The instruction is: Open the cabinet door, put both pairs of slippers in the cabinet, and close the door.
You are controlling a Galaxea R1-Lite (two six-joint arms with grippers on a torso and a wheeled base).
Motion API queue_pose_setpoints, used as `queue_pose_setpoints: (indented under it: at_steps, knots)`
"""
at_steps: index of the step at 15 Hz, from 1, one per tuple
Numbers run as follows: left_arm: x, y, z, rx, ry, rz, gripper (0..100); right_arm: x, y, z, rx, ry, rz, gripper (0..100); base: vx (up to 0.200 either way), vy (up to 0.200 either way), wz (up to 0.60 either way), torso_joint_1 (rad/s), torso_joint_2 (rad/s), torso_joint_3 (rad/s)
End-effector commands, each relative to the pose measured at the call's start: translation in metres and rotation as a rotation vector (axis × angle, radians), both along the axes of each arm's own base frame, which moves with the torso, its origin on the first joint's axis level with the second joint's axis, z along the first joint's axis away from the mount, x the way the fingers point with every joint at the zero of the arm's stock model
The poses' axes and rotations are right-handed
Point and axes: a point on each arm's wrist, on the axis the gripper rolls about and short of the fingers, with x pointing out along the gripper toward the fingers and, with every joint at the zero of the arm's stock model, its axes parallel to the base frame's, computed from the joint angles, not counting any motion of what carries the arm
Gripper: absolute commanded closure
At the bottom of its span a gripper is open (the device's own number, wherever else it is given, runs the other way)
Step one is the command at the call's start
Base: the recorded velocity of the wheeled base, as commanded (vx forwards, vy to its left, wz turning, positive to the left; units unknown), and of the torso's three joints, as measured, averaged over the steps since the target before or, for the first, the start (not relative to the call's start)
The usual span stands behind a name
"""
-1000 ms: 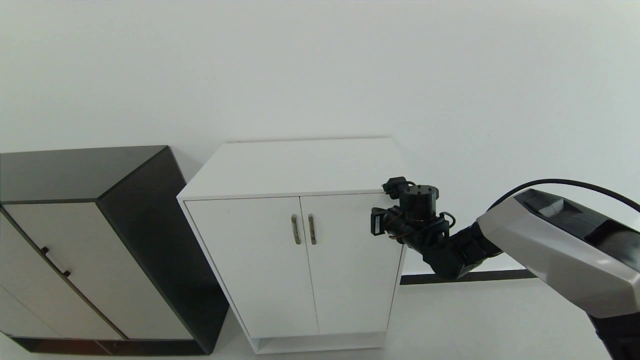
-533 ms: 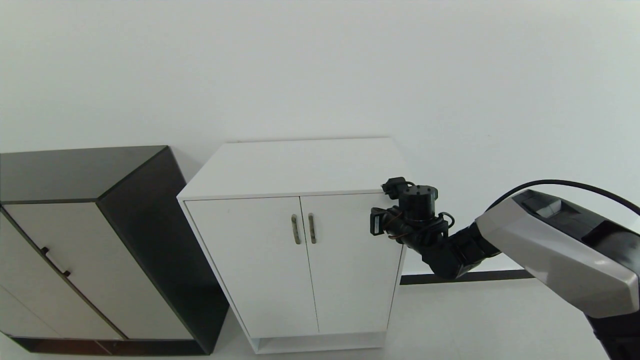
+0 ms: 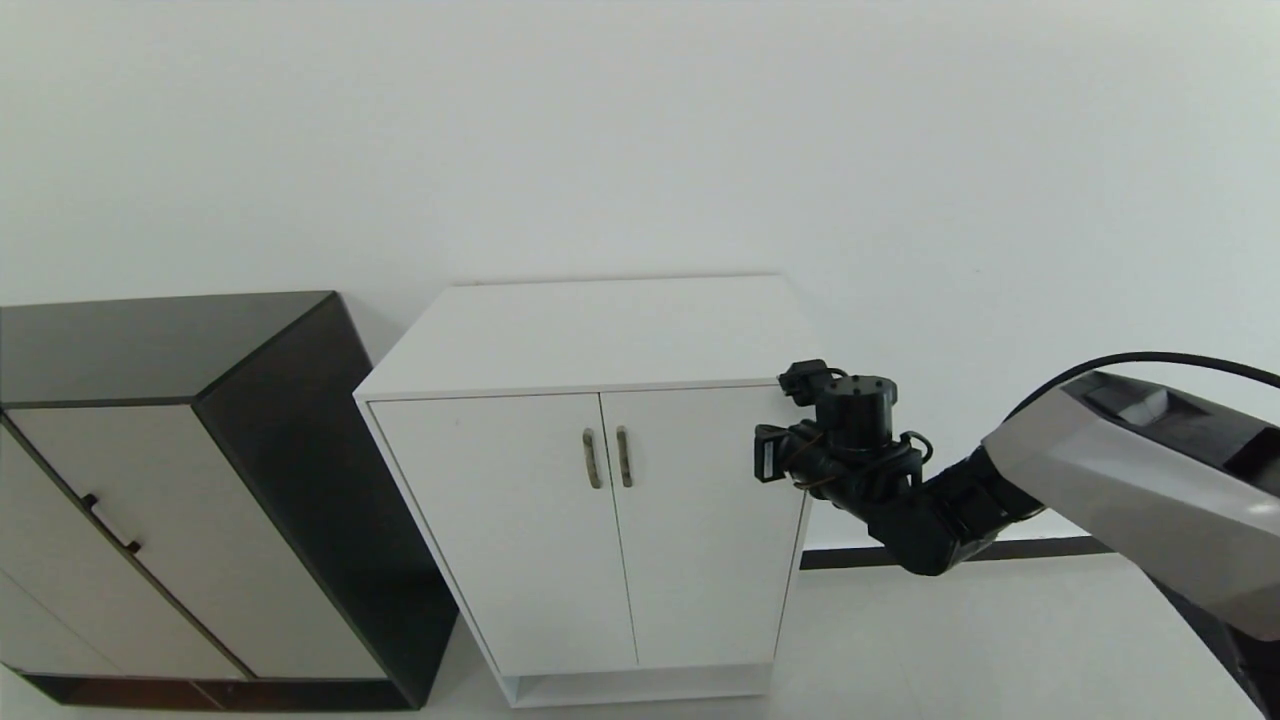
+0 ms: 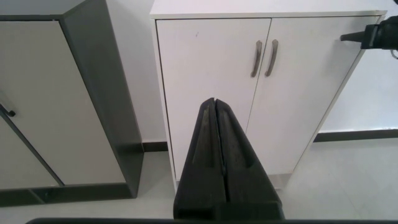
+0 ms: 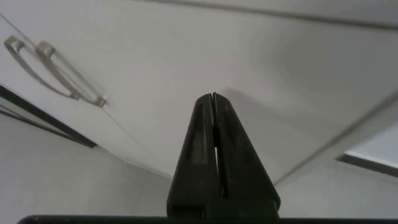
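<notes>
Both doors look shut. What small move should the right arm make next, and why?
Probably keep the right gripper shut and draw it back to the right, away from the right door: both cabinet doors are shut, and the closed gripper sits near that door's outer edge.

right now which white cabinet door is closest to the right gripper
The right door: the right gripper sits at its outer edge, far from the left door.
</notes>
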Motion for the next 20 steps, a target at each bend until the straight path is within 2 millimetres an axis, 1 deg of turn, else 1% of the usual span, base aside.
queue_pose_setpoints:
  at_steps: [1, 3, 4, 7, 11, 14, 15, 17, 18, 20]
  knots:
    - [0.000, 0.000, 0.000, -0.001, 0.000, 0.001, 100, -0.025, -0.015, 0.022, 0.006, -0.016, -0.014, 100, 0.000, 0.000, 0.00, 0.000, 0.00, 0.000]
    - [0.000, 0.000, 0.000, 0.001, 0.000, -0.001, 100, -0.049, -0.032, 0.025, -0.006, -0.012, -0.054, 100, 0.000, 0.000, 0.00, 0.000, 0.00, 0.000]
    - [0.000, 0.000, 0.000, 0.001, 0.000, 0.001, 100, -0.063, -0.043, 0.027, -0.015, -0.001, -0.072, 100, 0.000, 0.000, 0.00, 0.000, 0.00, 0.000]
    - [0.000, 0.000, 0.000, 0.001, 0.000, 0.002, 100, -0.112, -0.077, 0.035, -0.038, 0.023, -0.111, 100, 0.000, 0.000, 0.00, 0.000, 0.00, 0.000]
    - [0.000, 0.000, 0.000, -0.004, -0.001, 0.011, 100, -0.187, -0.124, 0.045, -0.090, 0.026, -0.241, 100, 0.000, 0.000, 0.00, 0.000, 0.00, 0.000]
    - [0.000, 0.000, 0.000, -0.005, -0.001, 0.013, 100, -0.230, -0.156, 0.048, -0.130, 0.001, -0.306, 100, 0.000, 0.000, 0.00, 0.000, 0.00, 0.000]
    - [0.000, 0.000, 0.000, -0.005, -0.001, 0.013, 100, -0.238, -0.163, 0.048, -0.137, -0.002, -0.324, 100, 0.000, 0.000, 0.00, 0.000, 0.00, 0.000]
    - [0.000, 0.000, 0.000, -0.007, -0.001, 0.013, 100, -0.265, -0.182, 0.048, -0.136, -0.009, -0.371, 100, 0.000, 0.000, 0.00, 0.000, 0.00, 0.000]
    - [0.000, 0.000, 0.000, -0.007, -0.001, 0.013, 100, -0.283, -0.191, 0.048, -0.140, -0.003, -0.393, 100, 0.000, 0.000, 0.00, 0.000, 0.00, 0.000]
    - [0.000, 0.000, 0.000, -0.008, -0.001, 0.013, 100, -0.317, -0.204, 0.048, -0.144, 0.004, -0.399, 100, 0.000, 0.000, 0.00, 0.000, 0.00, 0.000]
